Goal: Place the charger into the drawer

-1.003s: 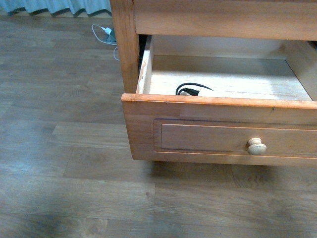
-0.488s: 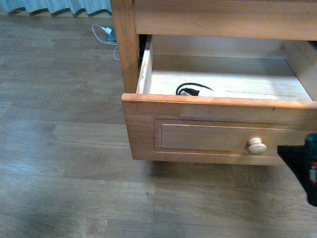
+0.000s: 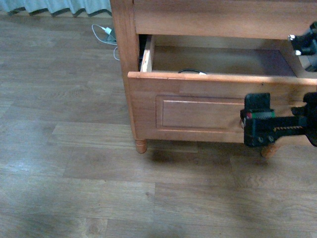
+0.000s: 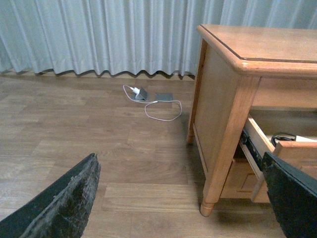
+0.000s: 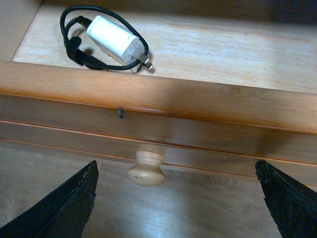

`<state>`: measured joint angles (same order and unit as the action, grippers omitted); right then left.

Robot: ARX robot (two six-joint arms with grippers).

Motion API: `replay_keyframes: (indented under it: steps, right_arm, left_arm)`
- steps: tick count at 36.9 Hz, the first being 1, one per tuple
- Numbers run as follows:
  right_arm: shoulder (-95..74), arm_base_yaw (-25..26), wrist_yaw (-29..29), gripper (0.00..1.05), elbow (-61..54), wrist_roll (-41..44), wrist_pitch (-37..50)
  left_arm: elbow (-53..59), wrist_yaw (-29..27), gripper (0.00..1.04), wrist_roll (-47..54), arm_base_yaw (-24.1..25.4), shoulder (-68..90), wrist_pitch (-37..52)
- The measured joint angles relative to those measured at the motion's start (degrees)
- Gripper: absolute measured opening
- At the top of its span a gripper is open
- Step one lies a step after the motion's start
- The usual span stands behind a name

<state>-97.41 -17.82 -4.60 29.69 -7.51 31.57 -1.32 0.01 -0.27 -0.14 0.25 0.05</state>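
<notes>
Sliding inward since a moment ago, the deep orange-brown wooden drawer [image 3: 198, 111] stands only partly open, the white-block, black-cabled charger [image 5: 106, 42] lying inside behind its front panel. The right hand [image 5: 176, 198], spread wide and empty, faces the round cream knob [image 5: 146, 168]; only closing seems left.

Front view: charger [image 3: 190, 72] mostly hidden behind drawer [image 3: 198, 111] front, only a sliver shows; right gripper [image 3: 283, 127] covers knob [image 5: 146, 171]; drawer's right end cropped.
</notes>
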Motion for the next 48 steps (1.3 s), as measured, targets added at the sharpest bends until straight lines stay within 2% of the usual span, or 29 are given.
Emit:
replay_keyframes:
  steps: [16, 30, 41, 48]
  right_arm:
    - [-15.7, -0.6, -7.9, 0.96, 14.7, -0.3, 8.5]
    - [-22.4, -0.9, -12.2, 0.96, 21.2, -0.5, 15.1]
    - [-25.1, -0.9, -13.2, 0.96, 22.1, -0.5, 17.8]
    - [-24.5, -0.6, -10.9, 0.96, 21.9, -0.9, 17.6]
  left_arm:
    - [0.0, 0.0, 0.98, 0.0, 0.0, 0.0, 0.0]
    - [0.0, 0.0, 0.98, 0.0, 0.0, 0.0, 0.0]
    - [0.0, 0.0, 0.98, 0.0, 0.0, 0.0, 0.0]
    - [0.0, 0.0, 0.98, 0.0, 0.0, 0.0, 0.0]
